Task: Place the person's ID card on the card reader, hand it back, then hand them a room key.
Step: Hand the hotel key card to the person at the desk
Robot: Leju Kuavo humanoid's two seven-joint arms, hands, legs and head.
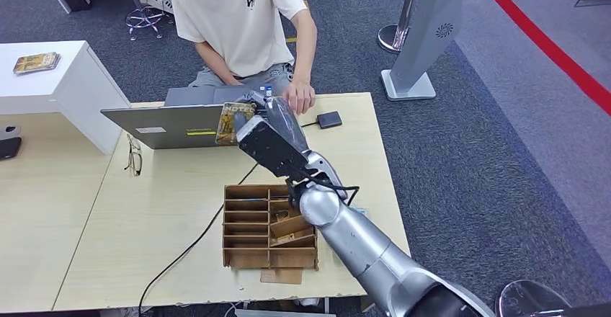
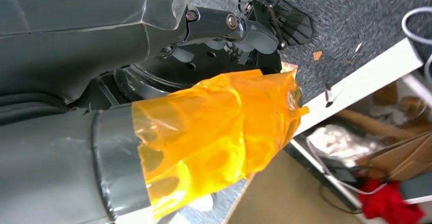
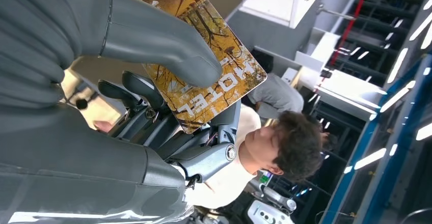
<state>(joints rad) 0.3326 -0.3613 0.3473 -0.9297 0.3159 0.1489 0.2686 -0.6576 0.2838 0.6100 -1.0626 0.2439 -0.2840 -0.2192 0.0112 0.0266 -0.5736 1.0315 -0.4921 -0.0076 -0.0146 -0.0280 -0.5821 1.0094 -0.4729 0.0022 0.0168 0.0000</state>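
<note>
My right hand (image 1: 270, 140) is raised over the table's far middle and pinches a room key card (image 1: 234, 122), a yellow autumn picture marked HOTEL. The right wrist view shows the thick thumb (image 3: 168, 51) pressing the card (image 3: 214, 66) against the dark fingers, with the person's head beyond it. The person sits behind the table, one hand (image 1: 299, 97) resting on its far edge, just past my hand. The black card reader (image 1: 329, 119) lies to the right of that hand, with no card on it. My left hand (image 2: 204, 117), its thumb wrapped in orange tape, hangs beside the table holding nothing.
A grey laptop (image 1: 173, 126) stands open behind the key card. A wooden compartment box (image 1: 248, 223) sits near the table's front edge below my forearm. A black cable (image 1: 187, 248) crosses the table; glasses (image 1: 135, 158) lie at the left. A white cabinet (image 1: 43, 79) stands far left.
</note>
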